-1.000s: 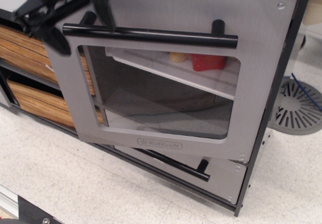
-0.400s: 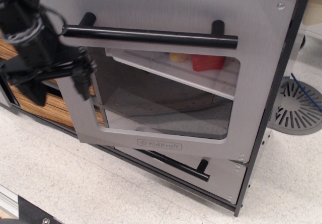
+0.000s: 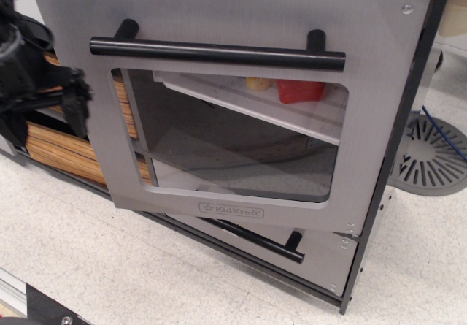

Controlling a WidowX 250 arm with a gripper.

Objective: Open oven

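Nearest, the oven (image 3: 241, 113) door hangs ajar centre frame above a narrow grey drawer (image 3: 292, 248), red and yellow items (image 3: 300, 89) behind its window, while the black pincer (image 3: 44, 95), spread unclear, has retreated left before wood-grain drawers (image 3: 62, 153).

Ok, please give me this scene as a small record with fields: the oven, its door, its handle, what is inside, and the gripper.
oven: silver-grey toy oven, KidKraft logo under the window
door: swung partly open, lower edge standing off the cabinet
handle: long black bar, nothing touching it
inside: white shelf with a red item and a yellow item
gripper: black, left of the door, apart from it; jaws unclear
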